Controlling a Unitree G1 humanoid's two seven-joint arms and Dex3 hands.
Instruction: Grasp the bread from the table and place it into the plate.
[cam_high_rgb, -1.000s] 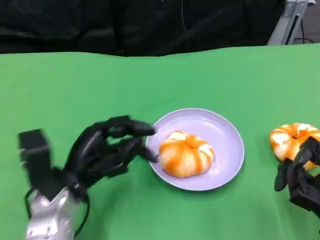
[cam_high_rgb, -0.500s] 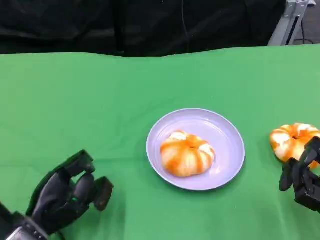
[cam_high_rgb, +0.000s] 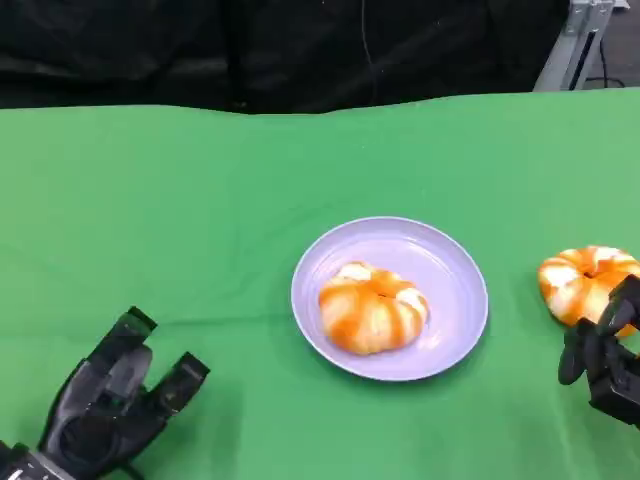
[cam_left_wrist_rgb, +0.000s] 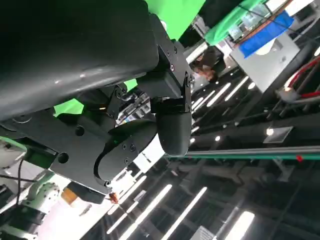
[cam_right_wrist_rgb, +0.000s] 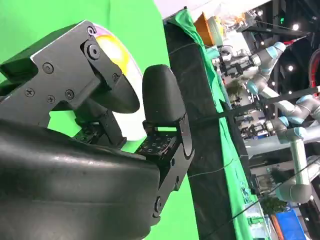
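An orange-and-white bread roll (cam_high_rgb: 373, 308) lies in the lavender plate (cam_high_rgb: 455, 268) at the middle of the green table. A second roll of the same kind (cam_high_rgb: 585, 281) lies on the cloth near the right edge. My right hand (cam_high_rgb: 604, 354) sits just in front of that roll, fingers apart and holding nothing; its fingers (cam_right_wrist_rgb: 160, 100) stand spread in the right wrist view, with the plate (cam_right_wrist_rgb: 131, 125) behind them. My left hand (cam_high_rgb: 112, 402) is low at the front left, far from the plate, fingers spread and empty. Its fingers (cam_left_wrist_rgb: 172, 120) point away from the table in the left wrist view.
The green cloth (cam_high_rgb: 200, 200) covers the whole table, with a black curtain (cam_high_rgb: 300, 50) behind its far edge. A metal frame (cam_high_rgb: 580, 40) stands at the back right. Other robot arms (cam_right_wrist_rgb: 280, 55) and workbenches stand beyond the table in the right wrist view.
My left hand has drawn back from the plate's left rim to the front left corner, leaving the roll in the plate. The right hand has barely moved.
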